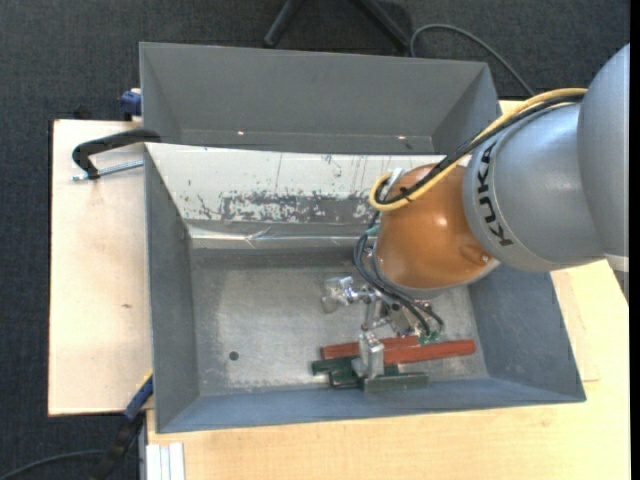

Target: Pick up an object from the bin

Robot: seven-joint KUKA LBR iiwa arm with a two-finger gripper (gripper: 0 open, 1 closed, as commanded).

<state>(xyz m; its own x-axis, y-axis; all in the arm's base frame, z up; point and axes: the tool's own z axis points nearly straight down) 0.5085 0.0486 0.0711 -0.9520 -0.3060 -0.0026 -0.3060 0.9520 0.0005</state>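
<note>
My gripper point(370, 354) hangs below the orange wrist cover, low over the front right part of the bin floor. Its metal tip comes down on a small cluster of things there. A long red bar point(435, 349) lies flat, running from the tip towards the right wall. Just in front of it lies a dark green and black piece point(338, 370), and next to that a flat green strip point(396, 380) along the front wall. I cannot tell whether anything is held.
The arm and its orange cover fill the back right part of the bin and hide the floor under them. The cluster lies close to the front wall. The bin's left half shows bare grey floor with one small dark spot.
</note>
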